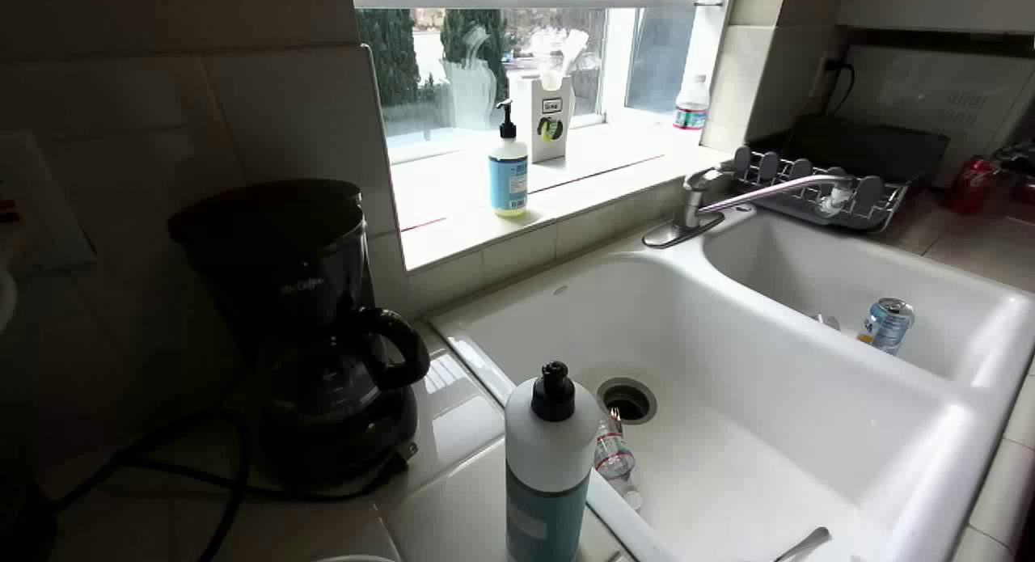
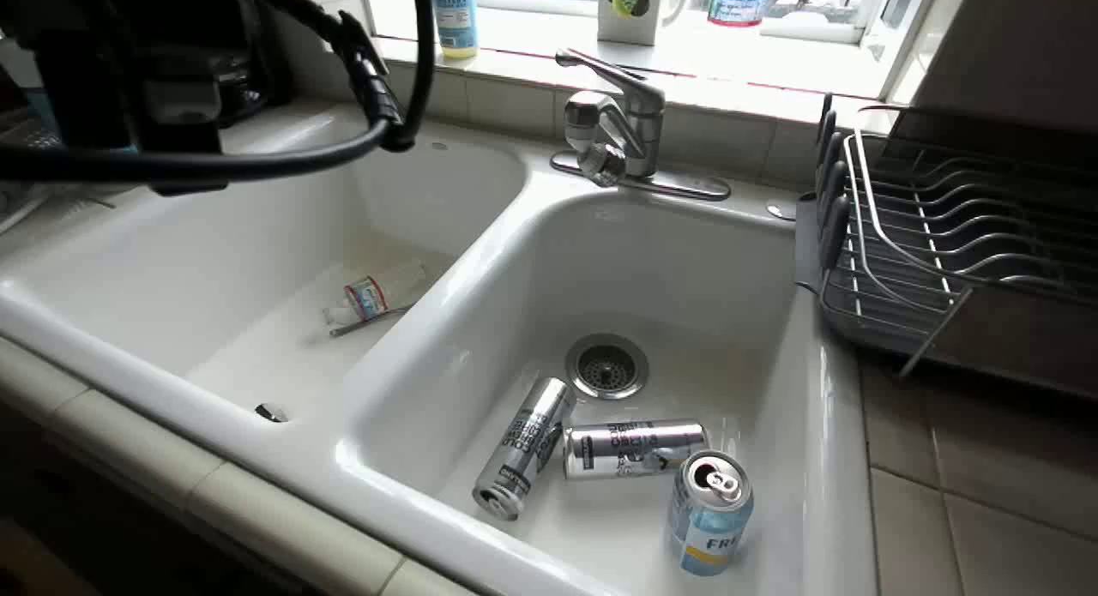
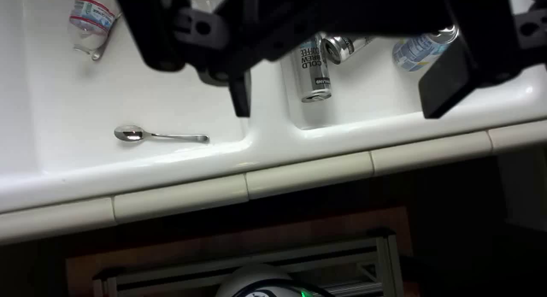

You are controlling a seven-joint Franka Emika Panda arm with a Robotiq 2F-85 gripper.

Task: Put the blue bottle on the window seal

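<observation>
While the pincer [image 3: 339,102] hangs above the sink [image 3: 273,147], fingers spread wide and nothing held, the blue bottle [image 1: 550,469] stands upright on the tiled tabletop [image 1: 449,497], just beside the sink's edge and near the coffee maker [image 1: 303,319]. The window seal [image 1: 598,188] carries a pump bottle [image 1: 509,182] near its front edge, with open ledge showing to either side.

The tiled counter [image 1: 459,483] is stretching to either side of the white double sink [image 2: 463,296], carrying a black coffee maker [image 1: 311,327] and a looping cord [image 1: 239,486] on the left, the blue bottle [image 1: 548,477] standing nearer, just beside the sink, and, over on the right, a dish rack [image 2: 892,328] and a red can [image 1: 973,187].
</observation>
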